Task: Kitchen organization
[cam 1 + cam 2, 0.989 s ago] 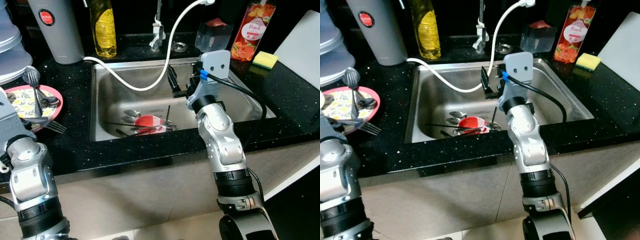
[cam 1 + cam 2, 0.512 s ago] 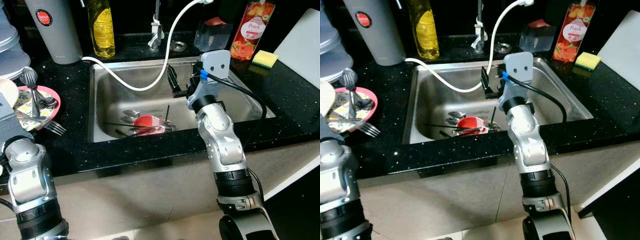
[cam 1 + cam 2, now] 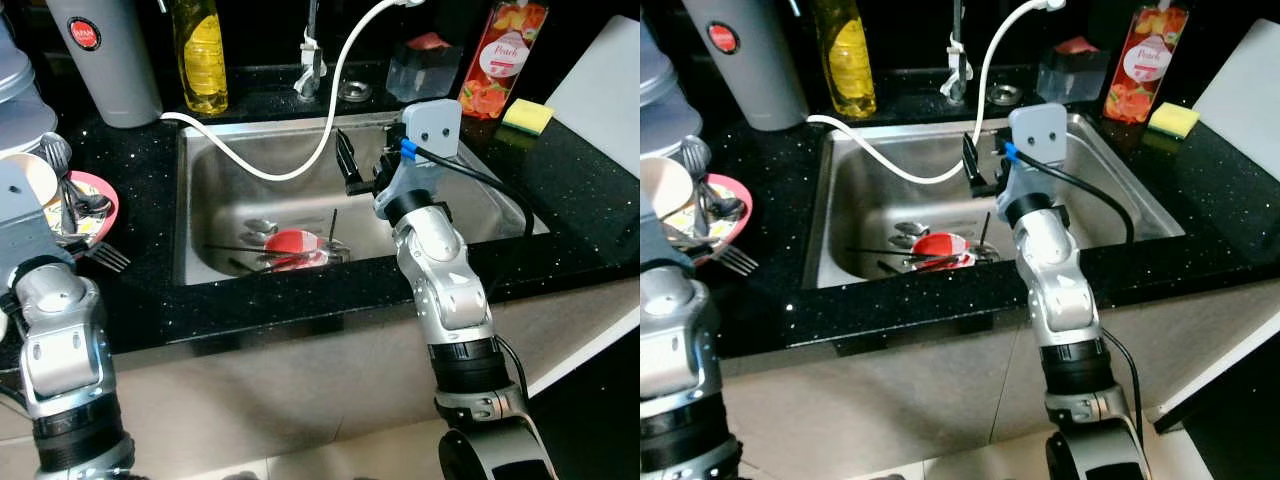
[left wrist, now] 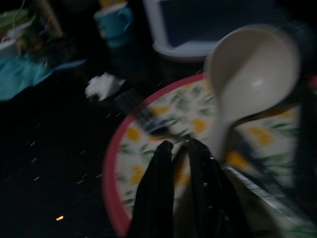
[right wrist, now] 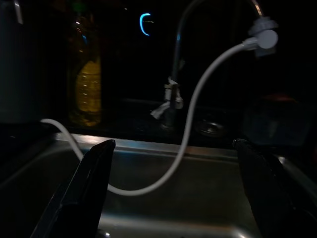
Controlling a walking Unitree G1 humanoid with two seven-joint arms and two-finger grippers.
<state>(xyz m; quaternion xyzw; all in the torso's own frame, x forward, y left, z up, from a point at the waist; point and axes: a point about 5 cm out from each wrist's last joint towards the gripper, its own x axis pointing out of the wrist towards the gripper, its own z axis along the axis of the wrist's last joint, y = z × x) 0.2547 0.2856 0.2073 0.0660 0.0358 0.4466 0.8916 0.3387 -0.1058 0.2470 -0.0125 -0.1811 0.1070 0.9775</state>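
A cream ladle (image 4: 252, 84) is pinched at its handle by the left gripper (image 4: 182, 148), fingers pressed together, just above the floral plate (image 4: 148, 163), which sits on the counter left of the sink (image 3: 200, 200). Forks (image 3: 100, 255) lie across that plate. The right gripper (image 5: 173, 193) is held spread wide over the sink, nothing between its fingers. A red dish (image 3: 293, 243) and cutlery lie at the sink bottom. The ladle should be lifted straight up so the forks are not dragged.
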